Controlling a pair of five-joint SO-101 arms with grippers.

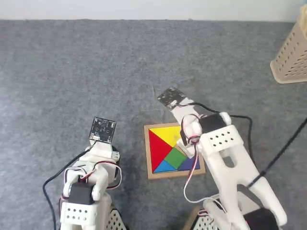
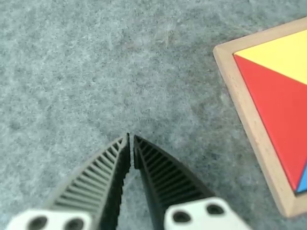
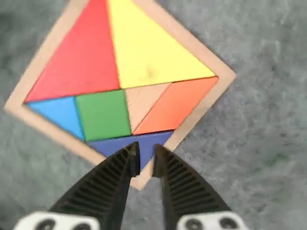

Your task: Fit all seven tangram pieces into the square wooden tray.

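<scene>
Right wrist view is showing my right gripper point(image 3: 144, 148) hanging over the tray's point(image 3: 226, 75) nearest corner, fingers drawn almost together and gripping nothing. Just beyond the tips the navy triangle point(image 3: 115, 142) is lying along that corner. Past it the light blue triangle point(image 3: 57, 112), green square point(image 3: 103, 115), tan triangle point(image 3: 141, 103) and orange piece point(image 3: 175, 103) are sitting in a row. Farthest off, the red triangle point(image 3: 81, 57) and yellow triangle point(image 3: 148, 48) are filling the other half.

I am counting seven pieces, all lying flat inside the rim with edges touching and no bare gap that I can see. So I am judging the fitting as done and myself at the closing step. The next move is calling only for lifting this arm straight up and away without brushing the navy triangle.

My left gripper point(image 2: 130, 139) is resting clenched and empty over the carpet point(image 2: 96, 72), beside the tray and apart from it.
</scene>
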